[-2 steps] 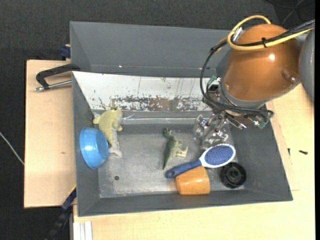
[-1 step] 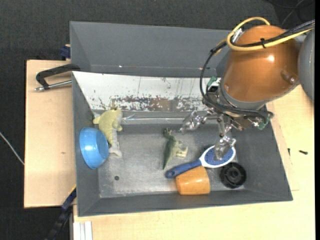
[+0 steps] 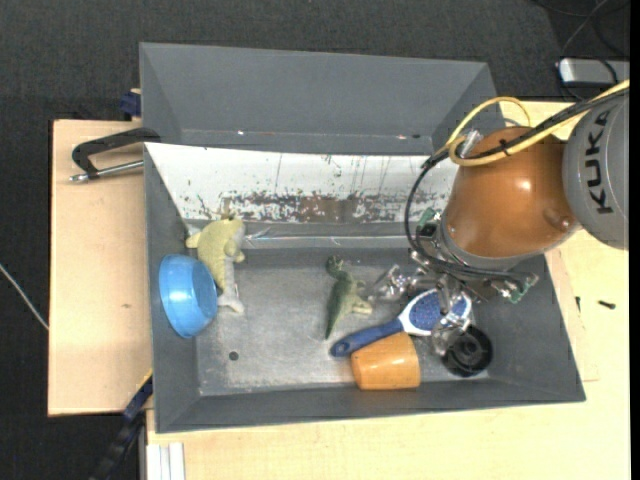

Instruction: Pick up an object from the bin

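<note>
blue brush [image 3: 360, 342] with a white-rimmed oval head, flat on the floor of the grey bin [image 3: 290, 363], head lying right between the fingers [image 3: 455, 310], handle slanting away from them toward the view's lower left. gripper [image 3: 428, 308] low over that head, fingers spread apart, one on each side of it, pinching nothing; contact with the head impossible to judge. orange cup [image 3: 385, 366] on its side just below and left of the fingers, touching the brush handle, its upper edge over part of it. black ring-shaped piece [image 3: 467, 352] just below and a little right of the fingers, close to the near wall. green toy lizard [image 3: 340, 303] left of the fingers, near but apart, stretched roughly top to bottom, lower end close to the tip of the brush handle. pale yellow toy dinosaur [image 3: 222, 248] well away to the left of the fingers, at the foot of the far wall, and just beside it a blue bowl [image 3: 187, 295] tipped up on edge by the left wall, farthest of all from the fingers. directly above the fingers, hiding the wrist, the rounded orange cover [image 3: 500, 203], with yellow and black cables [image 3: 470, 143] looping over its top, and the grey arm [image 3: 600, 168] reaching in from the right.
</note>
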`<action>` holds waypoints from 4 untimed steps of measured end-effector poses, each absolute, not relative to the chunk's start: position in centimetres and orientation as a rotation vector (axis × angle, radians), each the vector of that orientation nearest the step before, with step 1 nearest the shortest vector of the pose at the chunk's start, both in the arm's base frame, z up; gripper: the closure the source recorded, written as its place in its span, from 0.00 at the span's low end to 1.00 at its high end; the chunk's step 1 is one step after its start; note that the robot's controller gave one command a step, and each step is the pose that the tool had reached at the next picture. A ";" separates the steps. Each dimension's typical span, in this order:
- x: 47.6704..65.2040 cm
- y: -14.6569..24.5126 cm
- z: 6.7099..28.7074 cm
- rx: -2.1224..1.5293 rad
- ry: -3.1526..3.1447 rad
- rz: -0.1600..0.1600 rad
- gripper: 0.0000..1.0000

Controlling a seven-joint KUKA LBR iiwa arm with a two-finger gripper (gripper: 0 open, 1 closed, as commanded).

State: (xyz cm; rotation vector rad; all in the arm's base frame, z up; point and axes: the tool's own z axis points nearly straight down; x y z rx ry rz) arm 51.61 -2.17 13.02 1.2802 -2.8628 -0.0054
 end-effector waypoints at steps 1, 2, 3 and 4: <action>51.9 -2.2 8.6 1.434 -2.798 0.004 0.00; 52.0 -2.1 8.3 1.435 -2.801 0.002 1.00; 52.7 -6.3 15.2 0.864 -3.030 0.004 1.00; 51.8 -5.8 25.0 0.888 -3.027 0.006 1.00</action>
